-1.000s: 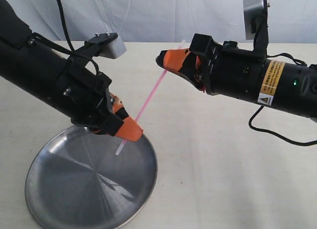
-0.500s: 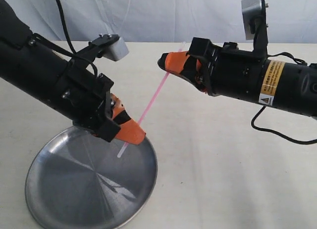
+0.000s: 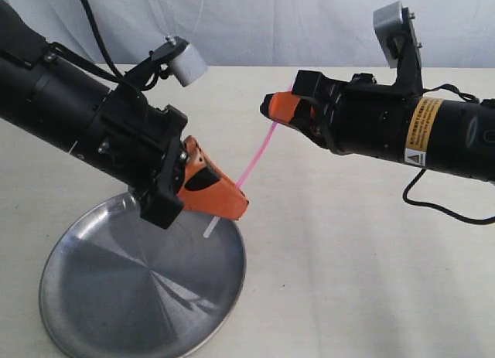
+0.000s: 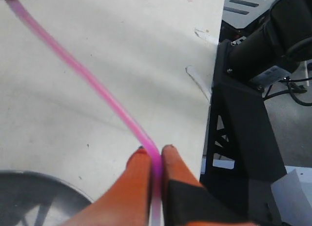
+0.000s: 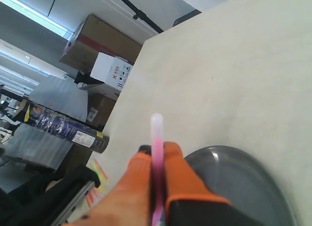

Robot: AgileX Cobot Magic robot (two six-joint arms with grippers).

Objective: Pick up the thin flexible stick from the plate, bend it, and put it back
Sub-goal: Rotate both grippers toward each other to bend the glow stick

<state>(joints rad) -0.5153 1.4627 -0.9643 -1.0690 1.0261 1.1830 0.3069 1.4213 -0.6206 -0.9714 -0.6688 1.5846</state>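
Item: thin flexible stick point(image 3: 255, 158), pink with pale tips, held in the air above the plate point(image 3: 116, 296), over its far right rim; it touches neither the plate nor the table point(image 3: 340, 281).
Long axis: slanted, with the lower pale tip over the plate's rim and the upper end rising up and away from the plate. The left wrist view shows a slight bow and no kink.
Left gripper point(image 3: 236, 209): jaws closed on the stick near its lower end, with a short pale tip poking out beneath, well above the plate.
Right gripper point(image 3: 271, 107): jaws closed on the stick near its upper end, well off the plate; the pale tip shows past the fingertips in the right wrist view.
Free span: most of the stick's length, running between the two sets of jaws.
Governing relation: one grip at each end of one axis, so bringing the ends together should bow the span.
Nearer arm for return: the left, judged by its place over the plate.
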